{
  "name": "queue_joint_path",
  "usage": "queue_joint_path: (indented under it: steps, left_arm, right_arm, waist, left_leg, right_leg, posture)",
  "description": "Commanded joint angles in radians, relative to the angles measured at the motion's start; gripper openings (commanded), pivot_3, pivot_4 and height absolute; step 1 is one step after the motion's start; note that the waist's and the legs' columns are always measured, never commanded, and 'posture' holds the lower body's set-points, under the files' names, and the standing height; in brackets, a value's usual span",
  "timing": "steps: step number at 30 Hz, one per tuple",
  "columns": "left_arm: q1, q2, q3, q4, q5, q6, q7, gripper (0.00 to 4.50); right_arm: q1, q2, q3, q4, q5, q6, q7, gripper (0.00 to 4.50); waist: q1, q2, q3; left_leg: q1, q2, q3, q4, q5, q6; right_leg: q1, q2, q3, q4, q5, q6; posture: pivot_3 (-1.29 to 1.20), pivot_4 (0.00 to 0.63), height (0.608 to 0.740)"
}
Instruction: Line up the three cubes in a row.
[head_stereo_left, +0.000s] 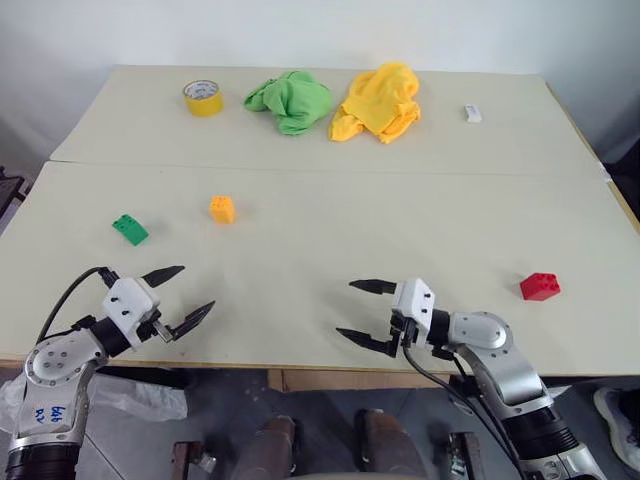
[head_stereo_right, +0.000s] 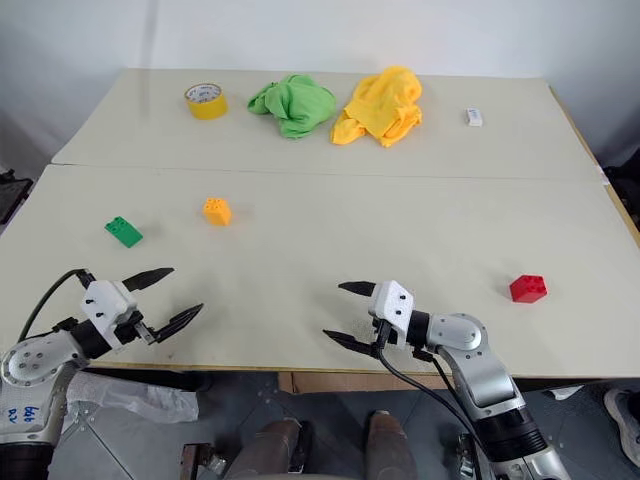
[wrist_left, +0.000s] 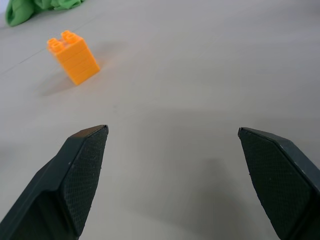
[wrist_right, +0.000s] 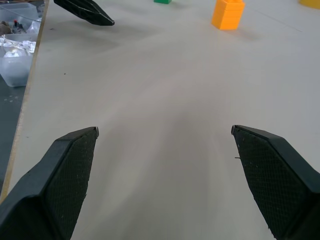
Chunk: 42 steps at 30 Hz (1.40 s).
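A: Where do the three bricks lie?

B: All loose on the pale table (head_stereo_left: 320, 250), and well apart; the green brick (head_stereo_left: 130, 229) sits toward the robot's left edge; the orange-yellow brick (head_stereo_left: 222, 208) stands upright a little to its right and slightly farther back; the red brick (head_stereo_left: 540, 286) lies far off on the robot's right side; they form no row.

A: And the pincers?

B: The left gripper (head_stereo_left: 180, 296) hovers over the near edge with its two black fingers spread wide and nothing between them; in the left wrist view the orange-yellow brick lies ahead of it, with bare table between; the right gripper (head_stereo_left: 366, 312) hovers near the middle of the near edge, fingers likewise spread wide and empty, pointing toward the left one; the red brick is well off to its right.

A: Any containers?

B: In the right wrist view, beyond the table's edge, clear plastic tubs (wrist_right: 17, 47) sit low down; something crumpled and silvery lies in them, but I cannot tell what.

A: What else is on the table?

B: Along the far side, left to right: a yellow tape roll (head_stereo_left: 203, 97); a crumpled green cloth (head_stereo_left: 291, 100); a crumpled yellow cloth (head_stereo_left: 379, 103), just beside the green one; a small white object (head_stereo_left: 472, 114), too small to identify.
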Motion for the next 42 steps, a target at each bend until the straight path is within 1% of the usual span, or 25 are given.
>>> queue_joint_path:
  steps: [1, 4, 6, 9, 12, 15, 17, 19, 21, 23, 25, 27, 31, 33, 36, 38, 40, 42]
  left_arm:
    - [-0.025, 0.014, 0.014, 0.002, -0.003, 0.005, 0.013, 4.42]
    - [-0.044, 0.006, 0.021, -0.02, -0.072, 0.08, -0.007, 4.42]
    - [-0.065, 0.028, 0.008, -0.07, -0.122, 0.144, -0.051, 4.42]
    - [-0.153, 0.018, -0.034, -0.115, -0.118, 0.182, -0.038, 4.42]
    - [-0.222, 0.017, -0.136, -0.165, -0.09, 0.201, -0.102, 4.42]
    - [-0.313, -0.007, -0.237, -0.178, -0.073, 0.222, -0.143, 4.42]
    - [-0.397, -0.05, -0.313, -0.16, -0.048, 0.237, -0.151, 4.42]
    - [-0.445, -0.082, -0.346, -0.142, -0.039, 0.236, -0.156, 4.42]
    - [-0.476, -0.119, -0.366, -0.139, -0.044, 0.242, -0.153, 4.42]
    - [-0.493, -0.151, -0.394, -0.151, -0.038, 0.261, -0.147, 4.42]
    - [-0.488, -0.165, -0.406, -0.16, -0.023, 0.264, -0.137, 4.42]
    - [-0.473, -0.168, -0.412, -0.174, -0.022, 0.272, -0.132, 4.42]
    - [-0.451, -0.176, -0.414, -0.195, -0.029, 0.285, -0.13, 4.42]
    - [-0.442, -0.177, -0.41, -0.21, -0.048, 0.304, -0.137, 4.42]
    - [-0.438, -0.183, -0.394, -0.217, -0.054, 0.318, -0.123, 4.42]
    - [-0.436, -0.184, -0.391, -0.21, -0.048, 0.312, -0.119, 4.42]
    - [-0.433, -0.188, -0.393, -0.203, -0.041, 0.303, -0.115, 4.42]
    - [-0.429, -0.192, -0.399, -0.199, -0.035, 0.294, -0.114, 4.42]
  right_arm:
    - [-0.003, -0.002, -0.024, -0.026, 0.017, -0.022, -0.005, 4.5]
    - [0.001, -0.004, -0.038, -0.04, 0.028, -0.019, -0.012, 4.5]
    - [0.009, -0.017, -0.065, -0.075, 0.057, 0.003, -0.016, 4.5]
    - [0.02, -0.039, -0.139, -0.165, 0.119, 0.065, -0.051, 4.5]
    - [0.048, -0.07, -0.24, -0.273, 0.173, 0.137, -0.117, 4.5]
    - [0.104, -0.104, -0.386, -0.323, 0.212, 0.188, -0.189, 4.5]
    - [0.16, -0.132, -0.505, -0.33, 0.208, 0.197, -0.232, 4.5]
    - [0.216, -0.152, -0.58, -0.335, 0.22, 0.218, -0.248, 4.5]
    - [0.275, -0.133, -0.689, -0.305, 0.212, 0.204, -0.305, 4.5]
    - [0.315, -0.078, -0.838, -0.217, 0.193, 0.162, -0.427, 4.5]
    - [0.352, -0.051, -0.913, -0.161, 0.196, 0.149, -0.47, 4.5]
    - [0.395, -0.049, -0.936, -0.124, 0.191, 0.135, -0.459, 4.5]
    - [0.47, -0.109, -0.917, -0.045, 0.155, 0.144, -0.401, 4.5]
    - [0.463, -0.143, -0.925, -0.057, 0.198, 0.177, -0.371, 4.5]
    - [0.416, -0.283, -0.932, -0.101, 0.306, 0.479, -0.377, 4.5]
    - [0.359, -0.35, -0.945, -0.122, 0.398, 0.632, -0.386, 4.5]
    - [0.329, -0.427, -0.921, -0.12, 0.407, 0.758, -0.397, 4.5]
    - [0.311, -0.522, -0.843, -0.103, 0.371, 0.866, -0.391, 4.5]
  waist:
    - [0.001, 0.0, 0.0]
    - [0.001, 0.0, 0.0]
    - [0.001, 0.0, 0.0]
    - [0.01, 0.0, 0.0]
    - [0.014, 0.0, 0.0]
    - [0.016, 0.0, 0.0]
    - [0.026, 0.0, 0.0]
    - [0.03, 0.0, 0.0]
    - [0.03, 0.0, 0.0]
    - [0.028, 0.0, 0.0]
    - [0.027, 0.001, -0.001]
    - [0.026, 0.002, -0.001]
    - [0.015, 0.004, -0.002]
    - [0.011, 0.005, -0.003]
    - [0.003, 0.007, -0.004]
    - [0.002, 0.007, -0.004]
    - [0.006, 0.007, -0.004]
    - [0.012, 0.007, -0.004]
  left_leg:
    - [0.0, 0.0, 0.0, 0.0, 0.0, 0.0]
    - [0.0, 0.0, 0.0, 0.0, 0.0, 0.0]
    - [0.0, 0.0, 0.0, 0.001, 0.0, 0.0]
    - [-0.001, -0.001, -0.001, 0.002, 0.0, 0.0]
    - [-0.001, -0.002, -0.002, 0.004, 0.0, 0.001]
    - [-0.001, -0.002, -0.002, 0.004, -0.001, 0.001]
    - [-0.002, -0.002, -0.002, 0.004, -0.001, 0.001]
    - [-0.002, -0.003, -0.002, 0.004, -0.001, 0.001]
    - [-0.002, -0.003, -0.002, 0.005, 0.0, 0.002]
    - [-0.002, -0.003, -0.001, 0.004, 0.0, 0.002]
    - [-0.002, -0.003, -0.001, 0.004, 0.0, 0.002]
    - [-0.002, -0.003, 0.0, 0.004, 0.0, 0.002]
    - [-0.001, -0.001, 0.003, 0.004, 0.0, 0.002]
    - [-0.001, -0.002, 0.003, 0.004, 0.0, 0.003]
    - [0.0, -0.002, 0.004, 0.005, 0.0, 0.003]
    - [0.0, -0.001, 0.004, 0.006, 0.0, 0.003]
    - [0.0, 0.001, 0.003, 0.006, 0.001, 0.002]
    - [-0.001, 0.001, 0.003, 0.005, 0.0, 0.002]
  right_leg:
    - [0.0, 0.0, 0.0, 0.0, 0.0, 0.0]
    - [0.0, 0.0, 0.0, 0.0, 0.0, 0.0]
    - [0.0, 0.0, 0.0, 0.0, 0.0, 0.0]
    - [0.0, 0.0, -0.001, 0.0, 0.0, 0.0]
    - [0.001, -0.001, -0.001, 0.0, 0.0, 0.0]
    - [0.001, -0.001, -0.001, 0.001, 0.0, 0.0]
    - [0.001, 0.0, -0.001, 0.0, 0.0, 0.0]
    - [0.002, 0.001, -0.001, 0.0, 0.0, 0.0]
    - [0.002, 0.001, -0.001, 0.001, 0.0, 0.001]
    - [0.002, 0.001, -0.001, 0.001, 0.0, 0.001]
    - [0.002, 0.002, 0.0, 0.001, 0.0, 0.001]
    - [0.001, 0.002, 0.001, 0.001, 0.0, 0.001]
    - [0.001, 0.002, 0.003, 0.001, 0.0, 0.001]
    - [0.001, 0.002, 0.003, 0.0, 0.0, 0.001]
    - [0.001, 0.001, 0.004, 0.0, 0.0, 0.001]
    - [0.002, 0.0, 0.004, -0.001, 0.001, 0.001]
    - [0.002, 0.0, 0.004, -0.001, 0.001, 0.001]
    - [0.002, 0.0, 0.003, -0.001, 0.0, 0.001]
  posture:
    - [0.0, 0.15, 0.74]
    - [0.0, 0.15, 0.74]
    - [0.0, 0.15, 0.74]
    - [0.0, 0.15, 0.74]
    - [0.0, 0.15, 0.74]
    - [0.0, 0.15, 0.74]
    - [0.0, 0.15, 0.74]
    - [0.0, 0.15, 0.74]
    - [0.0, 0.15, 0.74]
    - [0.0, 0.15, 0.74]
    - [0.0, 0.15, 0.74]
    - [0.0, 0.15, 0.74]
    - [0.0, 0.15, 0.74]
    - [0.0, 0.15, 0.74]
    - [0.0, 0.15, 0.74]
    - [0.0, 0.15, 0.74]
    - [0.0, 0.15, 0.74]
    - [0.0, 0.15, 0.74]
